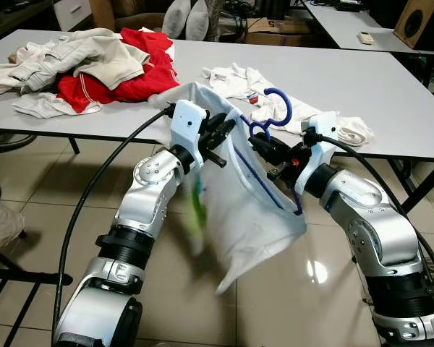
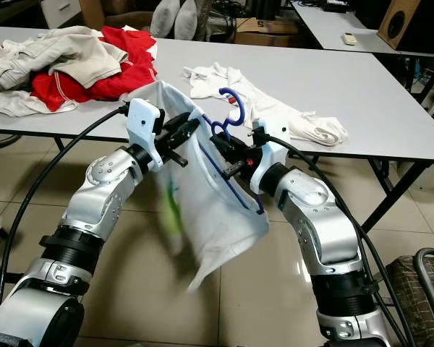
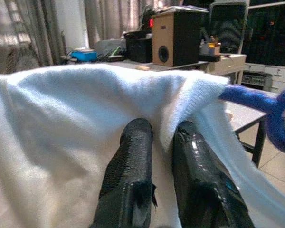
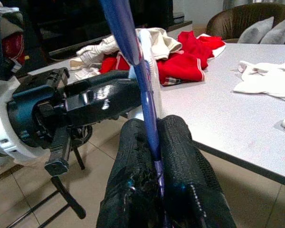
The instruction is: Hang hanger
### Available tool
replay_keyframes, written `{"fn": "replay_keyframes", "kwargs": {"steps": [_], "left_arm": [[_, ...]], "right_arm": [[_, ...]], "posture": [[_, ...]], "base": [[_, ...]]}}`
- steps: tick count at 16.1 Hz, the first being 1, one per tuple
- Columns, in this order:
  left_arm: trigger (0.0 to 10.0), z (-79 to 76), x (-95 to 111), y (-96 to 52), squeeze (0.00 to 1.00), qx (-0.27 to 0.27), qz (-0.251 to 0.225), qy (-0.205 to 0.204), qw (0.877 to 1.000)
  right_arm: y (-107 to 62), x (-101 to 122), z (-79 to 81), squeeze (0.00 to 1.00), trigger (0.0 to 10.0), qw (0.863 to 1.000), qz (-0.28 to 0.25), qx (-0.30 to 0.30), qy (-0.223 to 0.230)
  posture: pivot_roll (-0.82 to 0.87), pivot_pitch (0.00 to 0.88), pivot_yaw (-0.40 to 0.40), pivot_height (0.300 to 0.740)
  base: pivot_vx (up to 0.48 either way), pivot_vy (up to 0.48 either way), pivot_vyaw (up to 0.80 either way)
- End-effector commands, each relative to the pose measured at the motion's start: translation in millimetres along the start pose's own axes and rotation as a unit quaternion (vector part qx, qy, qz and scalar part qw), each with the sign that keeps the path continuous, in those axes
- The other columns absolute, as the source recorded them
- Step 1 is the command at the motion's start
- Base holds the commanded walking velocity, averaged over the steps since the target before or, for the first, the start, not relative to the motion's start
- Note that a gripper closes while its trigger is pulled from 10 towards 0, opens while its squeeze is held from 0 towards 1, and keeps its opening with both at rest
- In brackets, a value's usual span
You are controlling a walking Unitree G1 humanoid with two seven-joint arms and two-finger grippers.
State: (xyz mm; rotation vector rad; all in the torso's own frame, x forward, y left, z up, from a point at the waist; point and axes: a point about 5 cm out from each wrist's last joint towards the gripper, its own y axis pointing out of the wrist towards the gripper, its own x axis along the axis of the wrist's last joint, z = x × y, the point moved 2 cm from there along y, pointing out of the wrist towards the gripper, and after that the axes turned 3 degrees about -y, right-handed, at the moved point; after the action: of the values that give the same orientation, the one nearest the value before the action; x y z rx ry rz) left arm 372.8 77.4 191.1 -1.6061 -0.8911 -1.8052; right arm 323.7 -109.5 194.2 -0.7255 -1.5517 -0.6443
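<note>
A white shirt (image 1: 254,225) hangs in front of the table's near edge, between my two arms. A blue hanger (image 1: 278,110) is partly inside the shirt's neck, with its hook sticking up above the cloth. My left gripper (image 1: 221,133) is shut on the shirt's upper edge; in the left wrist view a fold of white cloth (image 3: 66,109) sits between the fingertips (image 3: 137,137). My right gripper (image 1: 266,150) is shut on the hanger's blue bar (image 4: 143,85), close beside the left gripper. The hanger's lower bar is mostly in view against the cloth.
The grey table (image 1: 390,94) carries a heap of red and beige clothes (image 1: 94,61) at far left and white garments (image 1: 239,78) near its front. A black cable (image 1: 94,191) loops from my left arm. Tiled floor lies below; a second table (image 1: 347,25) stands behind.
</note>
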Motion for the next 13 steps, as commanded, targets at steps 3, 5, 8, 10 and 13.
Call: {"fn": "replay_keyframes", "kwargs": {"steps": [3, 5, 8, 10, 13], "left_arm": [[0.0, 10.9, 9.0, -16.7, 0.0, -0.012, -0.005, 0.015, 1.0], [0.0, 20.2, 16.6, -23.3, 0.0, -0.007, -0.015, 0.014, 1.0], [0.0, 67.0, 44.4, -35.4, 0.0, 0.093, -0.041, 0.031, 0.994], [0.0, 88.6, 54.6, -34.1, 0.0, 0.142, -0.031, 0.063, 0.987], [0.0, 113.8, 48.1, -31.9, 0.0, 0.171, 0.055, 0.153, 0.972]], "right_arm": [[0.2, -9.2, -8.0, 0.0, 10.0, 0.999, 0.043, -0.017, -0.015], [-2.1, -14.2, -8.0, 0.0, 10.0, 0.998, 0.054, -0.014, -0.017], [-11.8, -22.0, 1.6, 0.0, 10.0, 0.996, 0.07, 0.038, -0.036], [-18.1, -21.2, 13.0, 0.0, 10.0, 0.993, 0.069, 0.086, -0.049], [-24.2, -14.0, 17.8, 0.0, 10.0, 0.992, 0.056, 0.105, -0.049]], "posture": [[-0.15, 0.0, -0.018, 0.74], [-0.15, 0.0, -0.025, 0.74], [-0.13, 0.0, -0.04, 0.74], [-0.13, 0.0, -0.041, 0.74], [-0.13, 0.0, -0.026, 0.74]], "base": [[0.0, 0.0, 0.0], [0.0, 0.0, 0.0], [0.0, 0.0, 0.0], [0.0, 0.0, 0.0], [0.0, 0.0, 0.0]]}}
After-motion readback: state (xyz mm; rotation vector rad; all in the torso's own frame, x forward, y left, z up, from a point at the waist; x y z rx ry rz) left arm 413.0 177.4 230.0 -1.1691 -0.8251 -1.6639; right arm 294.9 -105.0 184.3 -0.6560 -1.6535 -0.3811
